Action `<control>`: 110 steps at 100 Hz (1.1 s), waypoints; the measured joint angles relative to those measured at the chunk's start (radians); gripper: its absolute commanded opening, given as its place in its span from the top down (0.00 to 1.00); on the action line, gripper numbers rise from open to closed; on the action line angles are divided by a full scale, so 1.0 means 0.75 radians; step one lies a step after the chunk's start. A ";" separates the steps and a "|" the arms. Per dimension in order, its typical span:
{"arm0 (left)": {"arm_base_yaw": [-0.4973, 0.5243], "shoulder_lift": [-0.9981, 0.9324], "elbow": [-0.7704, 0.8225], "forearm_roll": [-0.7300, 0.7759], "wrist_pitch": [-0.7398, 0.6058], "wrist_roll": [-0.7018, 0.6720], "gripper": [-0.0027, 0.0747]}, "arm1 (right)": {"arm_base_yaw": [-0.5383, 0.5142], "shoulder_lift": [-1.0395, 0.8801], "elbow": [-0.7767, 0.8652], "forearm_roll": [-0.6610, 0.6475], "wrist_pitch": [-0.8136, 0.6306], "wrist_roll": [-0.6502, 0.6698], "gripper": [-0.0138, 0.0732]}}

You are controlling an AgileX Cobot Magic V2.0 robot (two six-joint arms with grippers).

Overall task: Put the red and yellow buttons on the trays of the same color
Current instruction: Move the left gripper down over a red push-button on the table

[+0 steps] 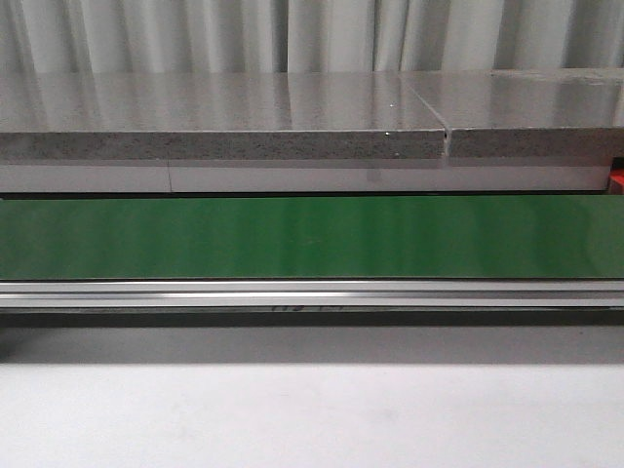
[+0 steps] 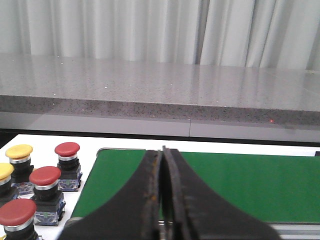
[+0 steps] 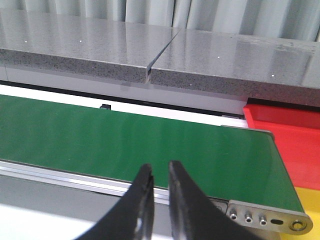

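Here buttons (image 2: 45, 187) upright, caps up; left fingers (image 2: 150, 200) seemingly closed.

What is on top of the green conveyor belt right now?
Nothing shows on the green conveyor belt in any view; its surface is bare. The left gripper and right gripper cover small near strips in the wrist views.

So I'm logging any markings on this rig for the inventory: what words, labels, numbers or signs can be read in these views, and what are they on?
None can be read.
Dark marks on the silver aluminium rail under the green conveyor belt in the front view: too blurred to read.
Patterned bases of the red and yellow mushroom-head push buttons: too small to read.
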State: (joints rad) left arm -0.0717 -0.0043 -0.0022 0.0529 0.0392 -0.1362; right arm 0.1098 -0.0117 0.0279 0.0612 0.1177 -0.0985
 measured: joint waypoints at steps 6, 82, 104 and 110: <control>0.000 0.000 0.000 0.000 0.000 0.000 0.99 | 0.000 0.000 0.000 0.000 0.000 0.000 0.73; 0.000 0.109 -0.419 -0.025 0.427 -0.002 0.99 | 0.000 0.000 0.000 0.000 0.000 0.000 0.73; 0.000 0.432 -0.847 -0.030 0.908 -0.002 0.99 | 0.000 0.000 0.000 0.000 0.000 0.000 0.73; 0.000 0.527 -0.929 -0.030 1.014 -0.002 0.99 | 0.000 0.000 0.000 0.000 0.000 0.000 0.73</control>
State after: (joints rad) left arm -0.0717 0.3911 -0.6988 0.0306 0.8000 -0.1381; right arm 0.1098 -0.0117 0.0279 0.0612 0.1177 -0.0985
